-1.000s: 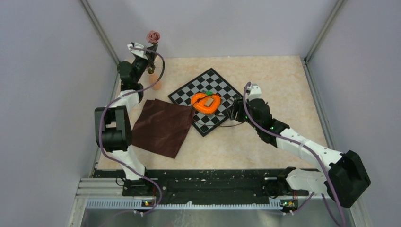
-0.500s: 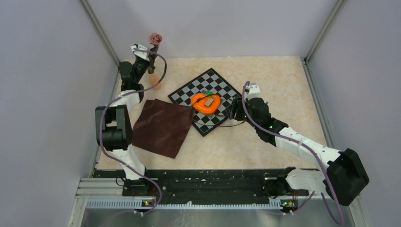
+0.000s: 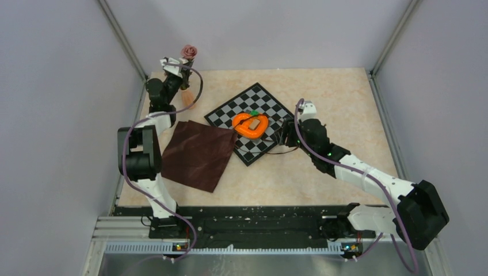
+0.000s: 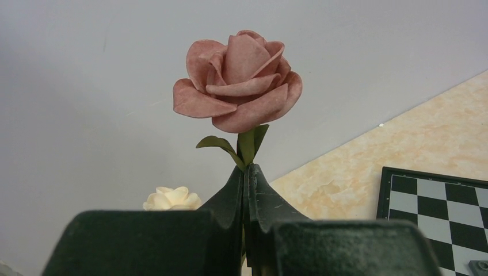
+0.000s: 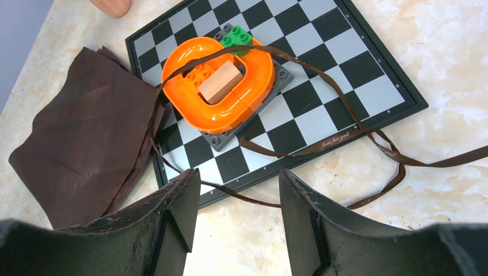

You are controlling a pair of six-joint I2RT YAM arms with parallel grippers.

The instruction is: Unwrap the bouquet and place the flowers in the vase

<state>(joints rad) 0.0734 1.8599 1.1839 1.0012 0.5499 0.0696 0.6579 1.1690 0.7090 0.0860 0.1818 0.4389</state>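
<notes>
Top external: L gripper (image 3: 183, 64) w/ rose (image 3: 189, 52), far-left table (image 3: 345, 103) corner

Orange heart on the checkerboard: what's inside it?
Inside the orange heart you can see a tan block and orange studs. A brown ribbon drapes across the top. Whatever lies under the block is covered.

Top external: high above the near edge of the table (image 3: 345, 103), looking down over all of it.
Left wrist: close, roughly level, facing a wall (image 4: 86, 86) past the pink rose (image 4: 239, 80).
Right wrist: near, tilted down onto the chessboard (image 5: 345, 63) (visible in all three views).
</notes>
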